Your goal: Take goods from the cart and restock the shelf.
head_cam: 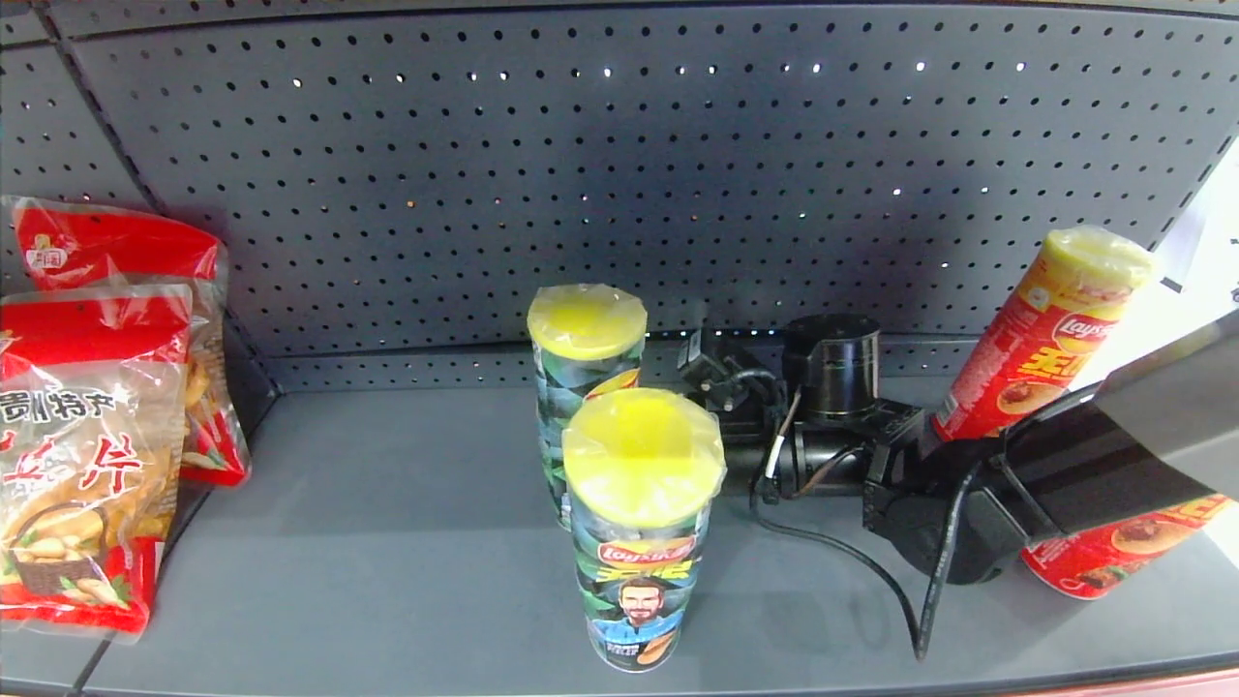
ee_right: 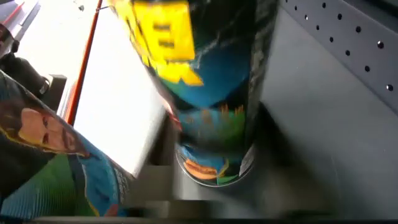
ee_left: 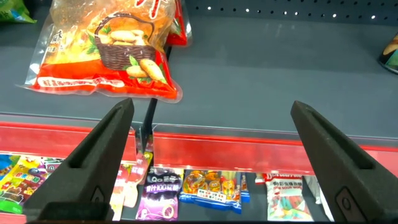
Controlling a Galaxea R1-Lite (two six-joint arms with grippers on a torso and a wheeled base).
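Observation:
Two green chip cans with yellow lids stand on the grey shelf (head_cam: 387,542). One can (head_cam: 587,378) is at the back and the other (head_cam: 641,542) stands in front of it. My right gripper (head_cam: 699,373) reaches in from the right and sits right beside the back can at mid height. That can (ee_right: 217,93) is very close in the right wrist view, with the front can (ee_right: 56,155) beside it. My left gripper (ee_left: 212,109) hangs open and holds nothing, in front of the shelf's red front strip (ee_left: 249,146).
Red snack bags (head_cam: 92,426) lean at the shelf's left end; one bag (ee_left: 106,50) is in the left wrist view. A red chip can (head_cam: 1050,334) leans at the right, another (head_cam: 1113,557) stands partly hidden behind my right arm. Packets (ee_left: 211,190) fill the shelf below.

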